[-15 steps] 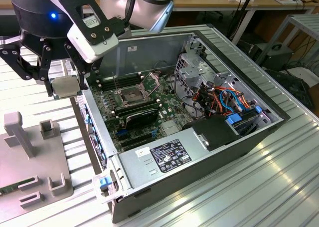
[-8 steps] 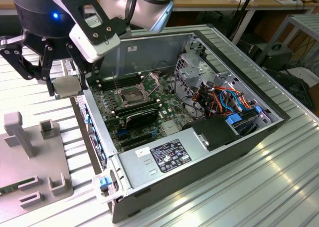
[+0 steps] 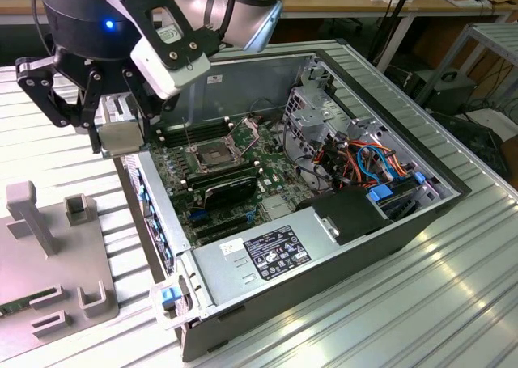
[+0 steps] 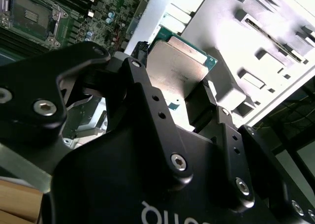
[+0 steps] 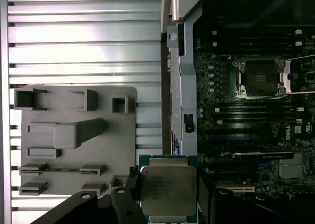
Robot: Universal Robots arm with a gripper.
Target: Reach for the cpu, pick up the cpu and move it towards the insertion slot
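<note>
The black, multi-link pincer (image 3: 121, 133) is closed on the cpu (image 3: 124, 136), a thin, flat square chip with a pale silver-tan face and a green rim, gripping it by two opposite edges. In the exterior view the chip hangs in the air above the ribbed aluminium desk (image 3: 453, 303), just outside the side wall of the open grey computer case (image 3: 243, 291), on the exterior view's left of it. Being square, the chip has no long axis; its broad face looks up, and it is held about level.

In both wrist views the cpu (image 5: 168, 189) (image 4: 179, 71) sits between the black fingers (image 5: 132, 184) (image 4: 202, 106), its green edge showing beyond the metal cover. Faint lines of print cross the cover in the first wrist view, too small to read.

The insertion slot (image 3: 212, 154), a square silver metal-framed socket with a dark centre, lies on the green motherboard (image 3: 267, 170) inside the case, well apart from the chip; its latch frame stands raised. It also appears in both wrist views (image 5: 259, 78) (image 4: 30, 15).

A grey plastic fixture plate with upright blocks (image 3: 48, 255) rests on the desk on the exterior view's left. A black label with white print (image 3: 277, 252) sits on the silver power-supply box, unreadable.
</note>
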